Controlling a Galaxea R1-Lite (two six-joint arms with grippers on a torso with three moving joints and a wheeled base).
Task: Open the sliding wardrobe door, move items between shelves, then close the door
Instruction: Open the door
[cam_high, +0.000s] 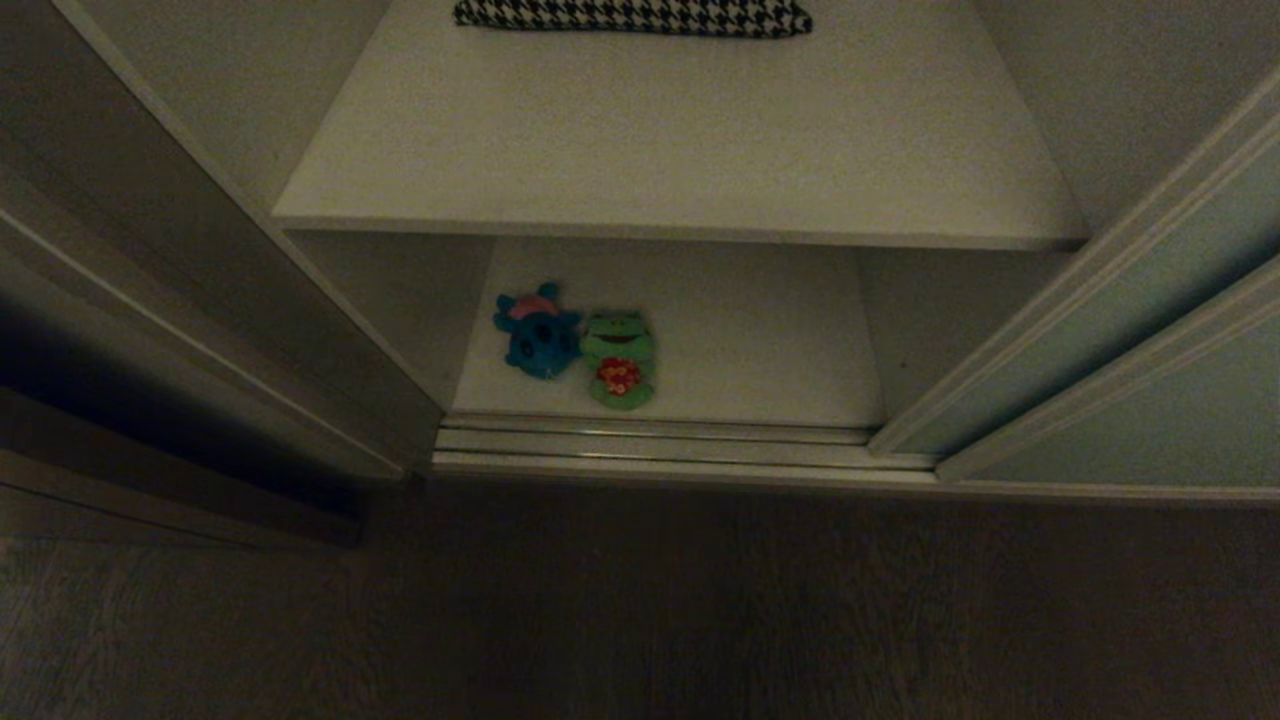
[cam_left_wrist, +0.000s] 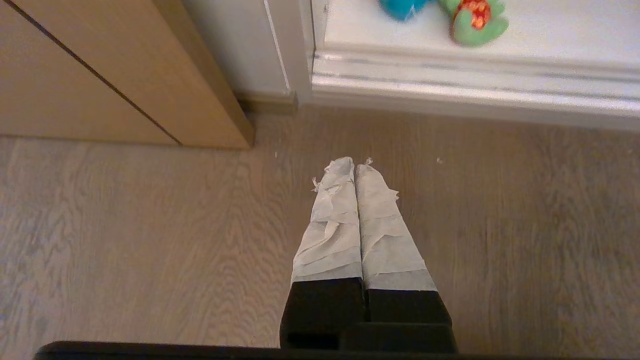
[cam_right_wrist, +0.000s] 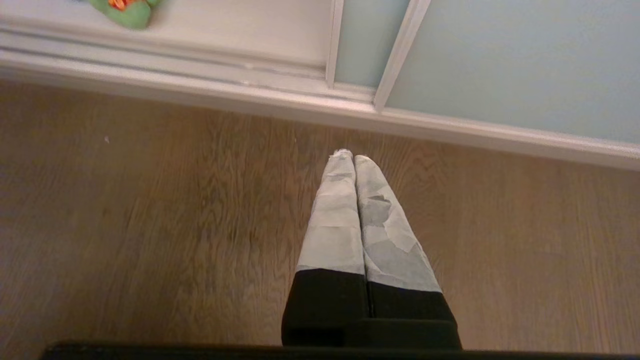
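Down on the lowest plain matte white shelf (cam_high: 760, 350) of the open wardrobe lie the two small plush toys, touching side by side near its front left corner: the blue creature with a pink top (cam_high: 538, 332) to the left, the grinning bright green frog in a red flowered shirt (cam_high: 619, 360) to its right. Above them a second white shelf board (cam_high: 680, 150) carries a black-and-white houndstooth cloth (cam_high: 632, 16) at its back. Both matte pale grey-green sliding doors with thin cream frame edges (cam_high: 1130, 330) are stacked at the right, leaving the compartment uncovered; the pale double floor track (cam_high: 650, 445) runs along its front.

Neither arm shows from the head. Each wrist camera looks at its own pincer hanging over the brown wood-grain floor (cam_high: 640, 620), short of the track: the left pincer (cam_left_wrist: 355, 165) clenched with its tape-wrapped fingers pressed together and empty, the right pincer (cam_right_wrist: 348, 156) likewise clenched on nothing, near the doors' bottom edge.
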